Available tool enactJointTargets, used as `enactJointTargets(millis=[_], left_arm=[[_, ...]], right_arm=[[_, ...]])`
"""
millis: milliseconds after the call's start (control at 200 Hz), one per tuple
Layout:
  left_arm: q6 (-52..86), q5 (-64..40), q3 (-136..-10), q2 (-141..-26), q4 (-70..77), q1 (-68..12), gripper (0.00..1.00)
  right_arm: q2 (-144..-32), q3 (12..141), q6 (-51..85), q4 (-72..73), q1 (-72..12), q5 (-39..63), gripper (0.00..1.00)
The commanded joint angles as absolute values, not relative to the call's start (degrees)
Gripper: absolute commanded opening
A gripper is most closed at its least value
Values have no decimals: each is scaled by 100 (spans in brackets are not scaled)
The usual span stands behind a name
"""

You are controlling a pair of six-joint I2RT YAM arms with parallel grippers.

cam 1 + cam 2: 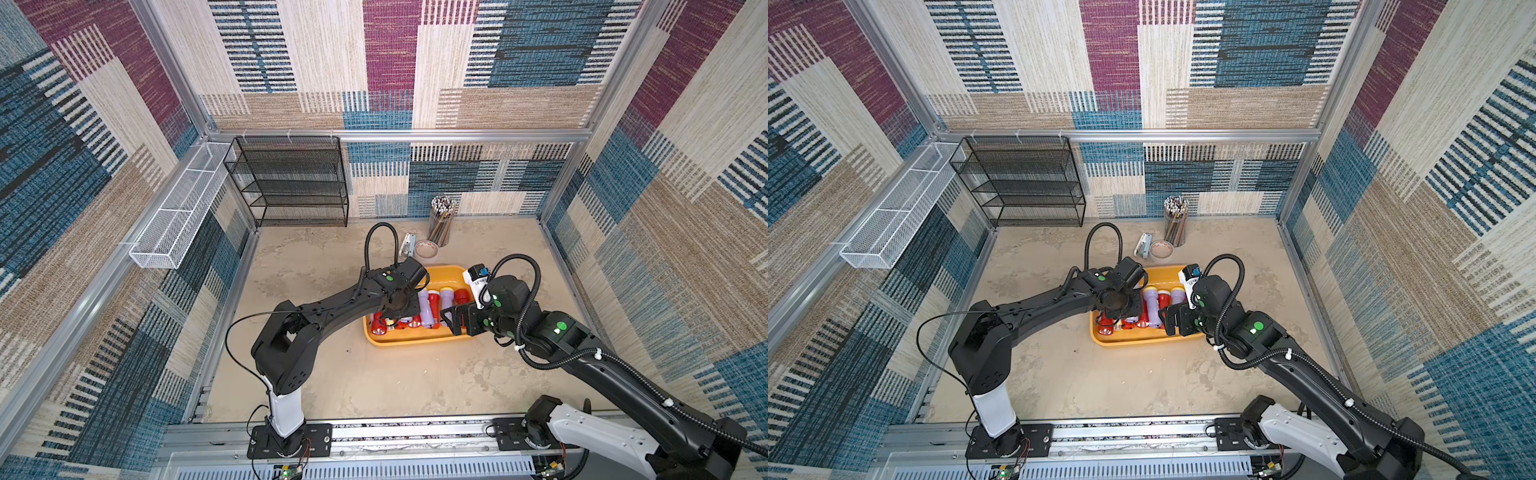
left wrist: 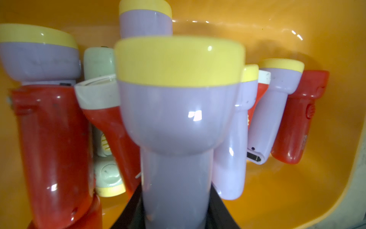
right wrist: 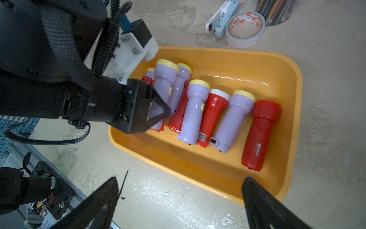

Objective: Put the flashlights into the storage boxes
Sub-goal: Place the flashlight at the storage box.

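Observation:
The yellow-orange storage box (image 1: 415, 341) (image 3: 198, 178) sits mid-table with several red and lilac flashlights (image 3: 230, 119) lying side by side in it. A pale green flashlight (image 2: 99, 61) shows among them in the left wrist view. My left gripper (image 2: 176, 218) (image 3: 162, 115) is shut on the handle of a lilac flashlight with a yellow head (image 2: 178, 111) (image 3: 165, 79), held just above the pile at the box's left end. My right gripper (image 1: 451, 320) (image 3: 180, 184) stands open and holds nothing, at the box's near right corner beside a red flashlight (image 3: 261, 134).
Behind the box stand a cup of pencils (image 1: 441, 222), a tape roll (image 1: 426, 248) and a small stapler (image 1: 407, 244). A black mesh rack (image 1: 291, 183) fills the back left corner, and a white wire basket (image 1: 178, 216) hangs on the left wall.

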State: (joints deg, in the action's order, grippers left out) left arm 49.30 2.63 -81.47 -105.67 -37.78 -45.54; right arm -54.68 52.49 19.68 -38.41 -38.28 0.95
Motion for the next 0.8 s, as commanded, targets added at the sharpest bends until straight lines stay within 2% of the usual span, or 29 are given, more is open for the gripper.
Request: enactJointTargets(millis=[0,165,311,441,606,796], left_arm=[[5034,330,-8162,-10669,-3666,-4556,33],[5032,300,-8279,-10833,-3653,-4564,32],[5028,255,-8340,-10907,-3656,-4570,36],[5039,281,-8330,-10892,-3680,-4575,44],[5012,349,-8330,-10799,-3748,-4596,59],[4947,401,-8353,-10619,-3860,-4638,61]], right_arm=[[-5406,5230,2023,-3845,-3831,77,100],[-5291,5160,2038,-3891,-3831,53,100],[-5185,5142,2047,-3937,-3831,18,100],[-5146,5142,2041,-3946,-3829,0,100],[-5148,5123,2040,-3929,-3828,10,100],[-5128,5124,2050,-3902,-3832,9,100]])
